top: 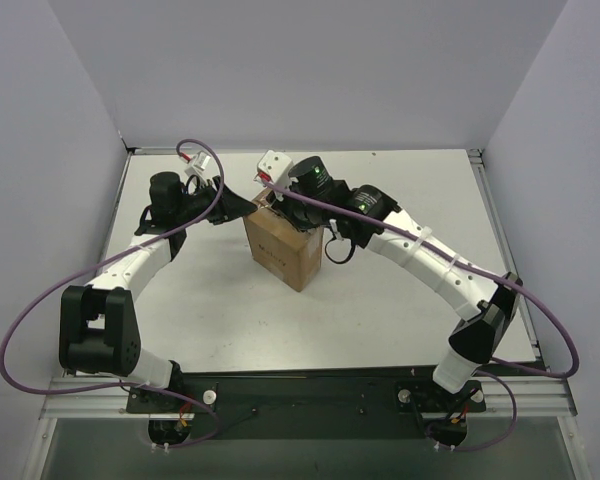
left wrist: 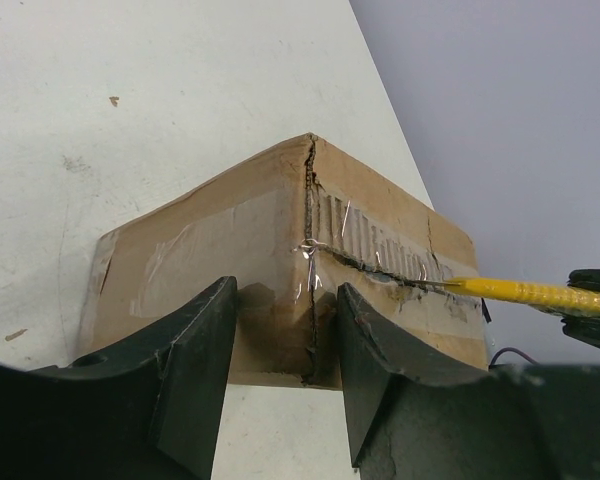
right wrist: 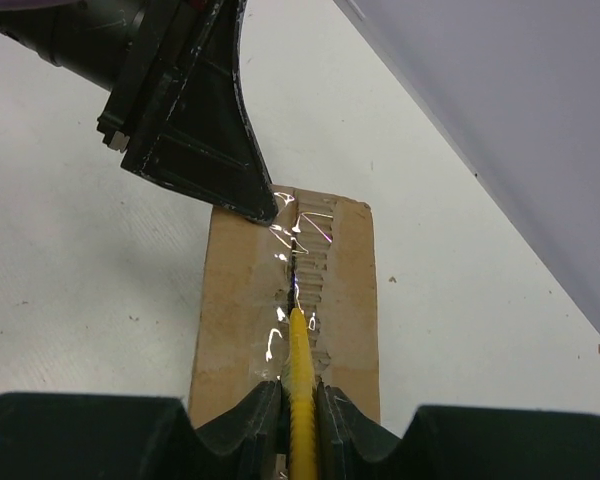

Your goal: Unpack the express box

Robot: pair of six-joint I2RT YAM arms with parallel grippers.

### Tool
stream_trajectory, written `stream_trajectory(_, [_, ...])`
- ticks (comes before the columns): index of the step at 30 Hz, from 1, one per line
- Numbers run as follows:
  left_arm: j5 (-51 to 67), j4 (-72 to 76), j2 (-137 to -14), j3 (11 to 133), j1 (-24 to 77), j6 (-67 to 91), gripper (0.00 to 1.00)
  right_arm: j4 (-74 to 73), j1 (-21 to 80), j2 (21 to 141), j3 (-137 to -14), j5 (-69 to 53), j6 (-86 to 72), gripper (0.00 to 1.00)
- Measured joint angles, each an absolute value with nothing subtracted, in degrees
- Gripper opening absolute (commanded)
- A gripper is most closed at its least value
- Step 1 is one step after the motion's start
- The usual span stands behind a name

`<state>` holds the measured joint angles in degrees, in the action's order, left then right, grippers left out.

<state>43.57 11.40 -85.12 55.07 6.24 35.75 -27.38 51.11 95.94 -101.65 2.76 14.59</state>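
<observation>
Roughly midway, by my reading. Box (top: 285, 250) stands near the middle of the bench (top: 360, 320), between the two arms; top flaps lie shut and flat; nothing of the contents shows. Right end effector (right wrist: 298, 398) clenched on a yellow knife (right wrist: 298, 345), blade tip sunk in the taped centre seam of the top; seam looks dark and ragged from the far edge to the blade tip, so that stretch reads as slit; the near stretch lies under the knife and cannot be judged. Tape (left wrist: 210, 245) runs over the far edge and down the side; a dark split follows that edge too. Left end effector (left wrist: 288, 300) part-open, fingers (left wrist: 195, 360) astride the far top edge and touching cardboard; pressed on the box rather than clamped round it, the box being far wider than the gap; likely steadying it against the blade. Left to do, as I judge: finish the seam, free the flap ends, fold flaps back, lift out whatever is inside.
</observation>
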Motion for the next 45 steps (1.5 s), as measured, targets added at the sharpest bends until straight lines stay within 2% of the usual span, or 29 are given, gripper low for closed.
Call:
stream_trajectory(37, [42.9, 11.4, -84.6, 54.6, 6.2, 35.4, 0.52, -36.3, 49.0, 89.9, -98.8, 0.4, 12.2, 0.0])
stream_trajectory(45, [42.9, 10.4, -85.1, 55.5, 6.2, 34.7, 0.52, -38.7, 48.1, 85.4, -96.4, -0.3, 12.3, 0.0])
